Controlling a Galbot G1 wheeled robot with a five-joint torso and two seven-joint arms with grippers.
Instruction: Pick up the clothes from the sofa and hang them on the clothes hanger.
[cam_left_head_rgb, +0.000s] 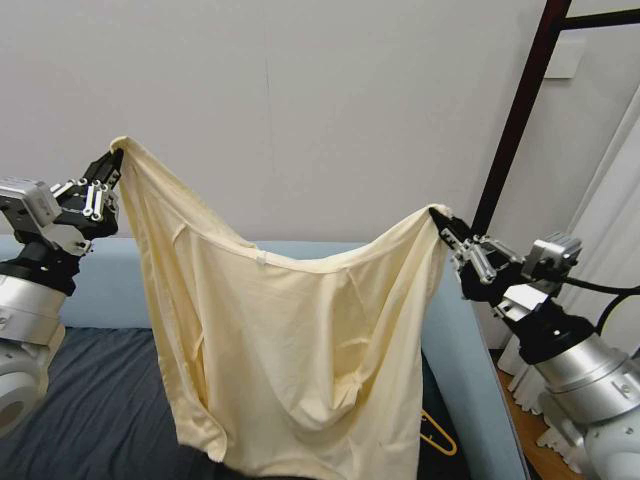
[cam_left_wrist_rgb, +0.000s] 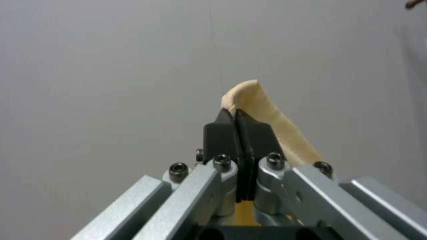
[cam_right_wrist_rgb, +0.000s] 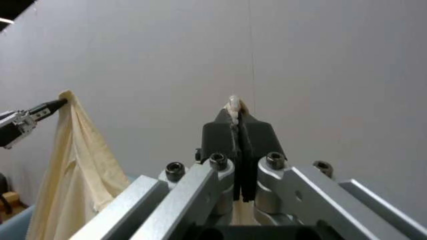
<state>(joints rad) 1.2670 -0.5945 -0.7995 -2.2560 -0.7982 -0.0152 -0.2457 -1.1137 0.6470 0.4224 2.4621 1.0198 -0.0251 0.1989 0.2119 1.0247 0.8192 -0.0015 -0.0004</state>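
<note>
Garment (cam_left_head_rgb: 300, 350), one pale yellow top, is pinched at two upper corners, and I report the grips first. On the left gripper (cam_left_wrist_rgb: 235, 119) the fingers (cam_left_wrist_rgb: 221, 132) are clenched flat together on a rolled fold of cloth that stands up just past the tips. On the right gripper (cam_right_wrist_rgb: 235, 116) the fingers are likewise clenched, but I see no more than a small nub of fabric above the tips, so I judge that bite the shallower one. In the head view the left gripper (cam_left_head_rgb: 113, 163) holds its corner higher than the right gripper (cam_left_head_rgb: 438, 216). The cloth hangs spread between them as a sagging sheet, with the neckline drooping in the middle. The lower hem is bunched and down near the dark cover (cam_left_head_rgb: 90, 400) on the sofa (cam_left_head_rgb: 110, 280); I cannot tell whether it touches. An orange hanger (cam_left_head_rgb: 438, 432) lies on the seat just beside the hem, on the right. A dark rack post (cam_left_head_rgb: 520, 110) rises behind the right arm. Risks as I assess them: the thin right-hand pinch could slip if the arms spread and tension the top edge. The low hem could drag or snag the hanger when the load is carried. A swing toward the rack could bring the right arm against the post.
</note>
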